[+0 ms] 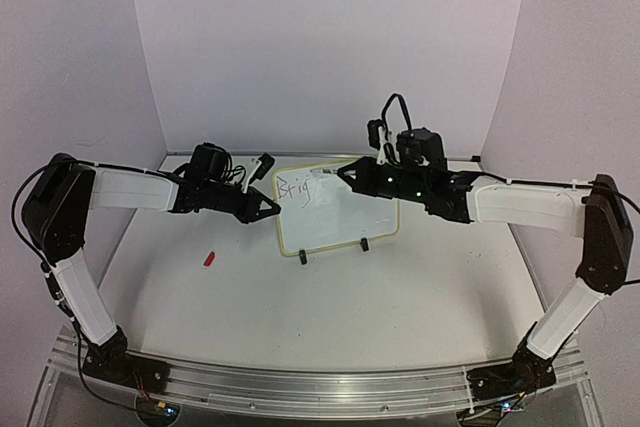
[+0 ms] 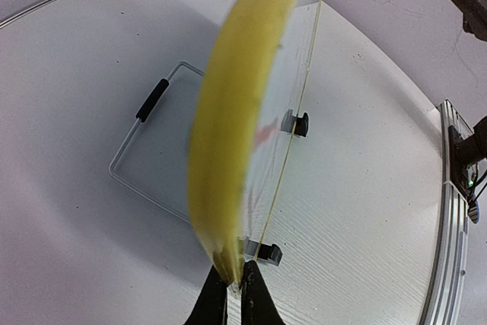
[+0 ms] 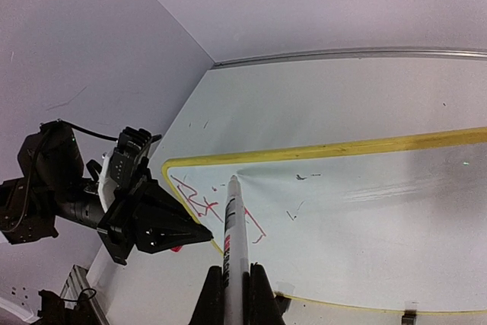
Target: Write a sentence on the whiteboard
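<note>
A red piece (image 1: 209, 258) lies left on the table (image 1: 420, 297). Toward the far edge, the left gripper (image 2: 232, 294) pinches the left rim of the whiteboard (image 1: 340, 229); only its wrist view shows the wire stand (image 2: 152, 99). The right gripper (image 3: 228, 298) clamps a marker (image 3: 235, 226), tip by the sentence (image 1: 291, 187), reading "Brig".

Yellow-rimmed white whiteboard (image 1: 340, 222), red sentence (image 1: 293, 187), white table (image 1: 400, 297)

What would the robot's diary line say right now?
left gripper: pinching whiteboard edge | right gripper: holding marker, tip at whiteboard | writing: "Brig" so far, unfinished
</note>
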Robot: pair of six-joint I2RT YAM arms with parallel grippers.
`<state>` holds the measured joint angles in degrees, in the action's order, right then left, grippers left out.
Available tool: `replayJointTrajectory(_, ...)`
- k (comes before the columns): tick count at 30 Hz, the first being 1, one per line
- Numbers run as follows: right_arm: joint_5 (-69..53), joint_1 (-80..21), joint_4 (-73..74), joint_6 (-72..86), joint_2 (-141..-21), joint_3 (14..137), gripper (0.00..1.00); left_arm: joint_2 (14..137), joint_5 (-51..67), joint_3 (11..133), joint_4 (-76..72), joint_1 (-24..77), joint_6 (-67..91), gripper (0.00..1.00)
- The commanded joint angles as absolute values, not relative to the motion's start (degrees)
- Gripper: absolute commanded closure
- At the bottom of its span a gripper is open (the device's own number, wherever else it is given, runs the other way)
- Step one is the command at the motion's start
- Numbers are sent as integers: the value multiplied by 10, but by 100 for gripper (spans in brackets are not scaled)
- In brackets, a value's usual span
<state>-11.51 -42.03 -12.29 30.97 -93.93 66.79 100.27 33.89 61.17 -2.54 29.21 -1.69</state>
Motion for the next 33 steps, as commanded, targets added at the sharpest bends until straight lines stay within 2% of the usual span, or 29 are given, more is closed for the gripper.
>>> replayJointTrajectory(1,-107,-415,-116,301,-951,691,100,1012,295,621,-19,288,-34,100)
replayJointTrajectory(33,-132,-415,-95,318,-959,660,100,1013,295,624,-18,288,-35,100)
